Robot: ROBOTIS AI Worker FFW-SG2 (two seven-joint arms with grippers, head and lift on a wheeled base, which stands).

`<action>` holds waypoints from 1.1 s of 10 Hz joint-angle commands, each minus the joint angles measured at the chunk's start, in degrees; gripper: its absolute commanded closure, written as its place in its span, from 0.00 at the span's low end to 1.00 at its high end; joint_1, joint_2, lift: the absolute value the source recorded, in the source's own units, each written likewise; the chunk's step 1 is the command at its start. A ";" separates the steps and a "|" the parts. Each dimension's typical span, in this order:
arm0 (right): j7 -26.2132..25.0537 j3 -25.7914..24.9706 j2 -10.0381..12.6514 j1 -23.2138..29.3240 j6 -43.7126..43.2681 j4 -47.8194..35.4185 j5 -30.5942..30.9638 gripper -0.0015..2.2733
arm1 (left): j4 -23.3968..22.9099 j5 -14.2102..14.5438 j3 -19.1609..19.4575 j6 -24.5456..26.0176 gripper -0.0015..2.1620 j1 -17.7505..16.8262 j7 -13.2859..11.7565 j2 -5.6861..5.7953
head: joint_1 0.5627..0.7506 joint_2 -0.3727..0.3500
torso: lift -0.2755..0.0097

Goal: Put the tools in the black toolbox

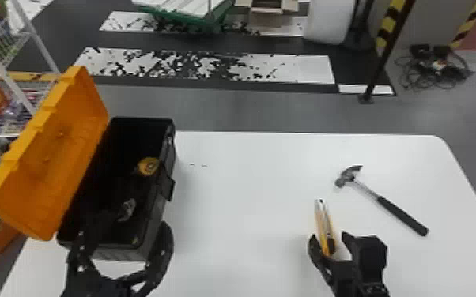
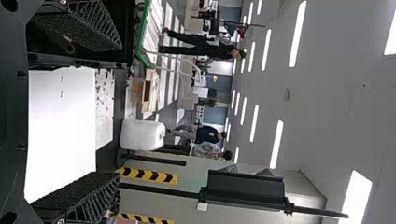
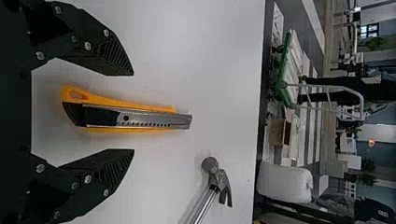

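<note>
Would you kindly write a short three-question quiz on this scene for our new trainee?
1. True or false: the orange lid of the black toolbox stands open.
2. Fill in the blank: in the head view, the hammer lies to the ____ of the utility knife.
3. Multiple choice: what lies between the parted fingers of the right gripper?
A) the hammer
B) the utility knife
C) the lid

Key: 1 true; 2 right; 3 B

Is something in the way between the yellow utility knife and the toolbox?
Nothing visible lies between the utility knife and the black toolbox, though the left gripper is at the box's near end and might crowd the entry.
</note>
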 commanded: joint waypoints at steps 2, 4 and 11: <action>0.08 -0.08 0.00 -0.16 0.12 0.51 -0.22 0.24 | 0.09 0.00 0.01 0.17 0.01 0.00 0.00 0.00 | 0.70 0.55 | 0.83; 0.17 -0.08 0.00 -0.16 0.12 0.51 -0.22 0.37 | 0.00 0.00 0.01 -0.01 0.01 0.00 0.00 0.00 | 0.70 0.55 | 0.83; 0.70 -0.87 -0.27 0.89 -2.17 -0.54 0.04 0.57 | -0.26 0.00 0.01 -0.01 0.01 0.00 0.00 -0.09 | 0.70 0.54 | 0.83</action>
